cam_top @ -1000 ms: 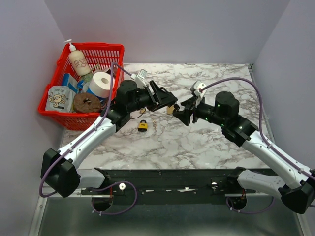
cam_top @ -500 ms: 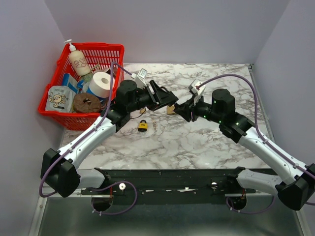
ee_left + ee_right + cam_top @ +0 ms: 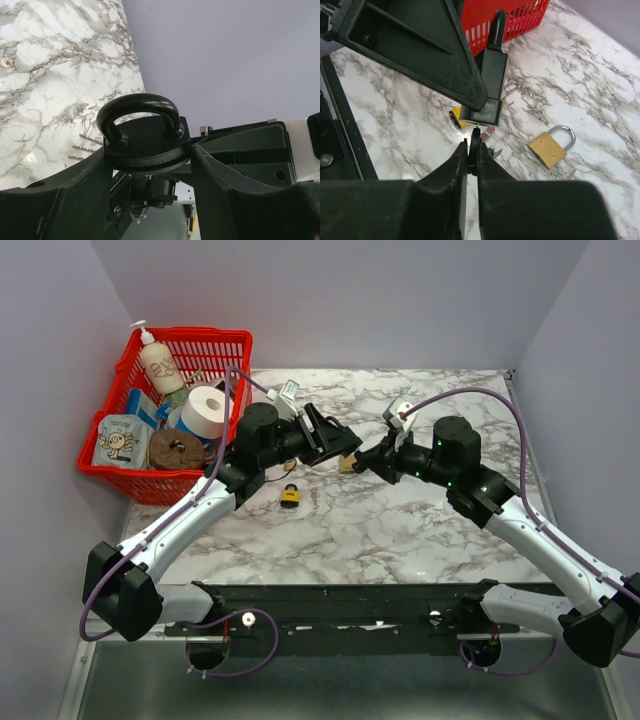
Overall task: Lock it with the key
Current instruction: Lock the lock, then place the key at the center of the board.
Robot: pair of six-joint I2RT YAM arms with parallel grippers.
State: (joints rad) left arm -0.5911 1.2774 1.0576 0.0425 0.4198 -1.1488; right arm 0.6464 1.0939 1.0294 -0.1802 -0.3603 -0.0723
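My left gripper (image 3: 335, 445) is shut on a black padlock (image 3: 145, 142), holding it above the marble table with the shackle (image 3: 137, 107) pointing away from the wrist. In the right wrist view the padlock body (image 3: 491, 82) hangs below the left fingers (image 3: 415, 45), and a key with a black head (image 3: 475, 134) sticks into its underside. My right gripper (image 3: 472, 145) is shut on that key head. In the top view the right gripper (image 3: 366, 462) meets the left one over the table's middle.
A brass padlock (image 3: 550, 147) lies on the marble, and a yellow padlock (image 3: 290, 496) with small loose keys (image 3: 314, 496) lies beneath the grippers. A red basket (image 3: 190, 340) of toiletries stands at the back left. Walls close in both sides.
My right gripper has moved a little left up to the held padlock and has shut on the key. The left arm has stayed still.
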